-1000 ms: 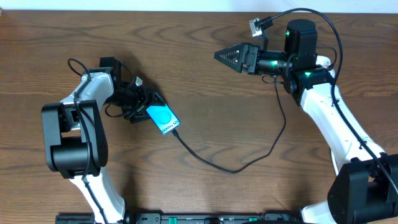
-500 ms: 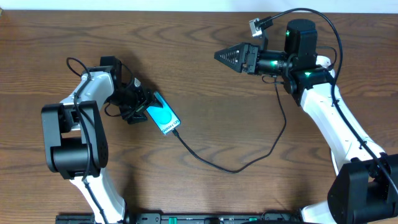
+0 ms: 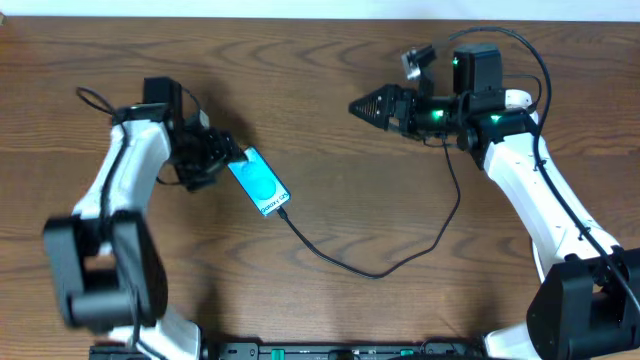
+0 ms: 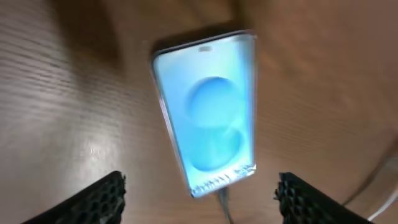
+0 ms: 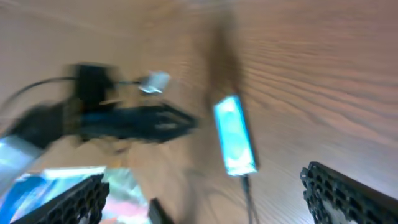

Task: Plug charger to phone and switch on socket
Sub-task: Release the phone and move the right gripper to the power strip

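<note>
The phone (image 3: 258,182), with its cyan-blue screen up, lies on the wooden table left of centre. It also shows in the left wrist view (image 4: 208,112) and, blurred, in the right wrist view (image 5: 235,134). The thin black charger cable (image 3: 375,272) meets the phone's lower end, and its plug tip (image 4: 222,198) sits at that edge. The cable loops right and runs up under my right arm, where its far end is hidden. My left gripper (image 3: 228,160) is open and empty just off the phone's upper-left end (image 4: 202,205). My right gripper (image 3: 362,105) is open and empty, high at the back right. The socket is out of view.
My left arm (image 5: 124,121) shows blurred in the right wrist view. A blurred pale blue and pink shape (image 5: 93,193) fills that view's lower left corner. The table's far edge (image 3: 300,14) runs along the top.
My left arm has pulled back up and to the left, off the phone's end, and the phone has stayed put. My right gripper has tilted and dropped slightly.
</note>
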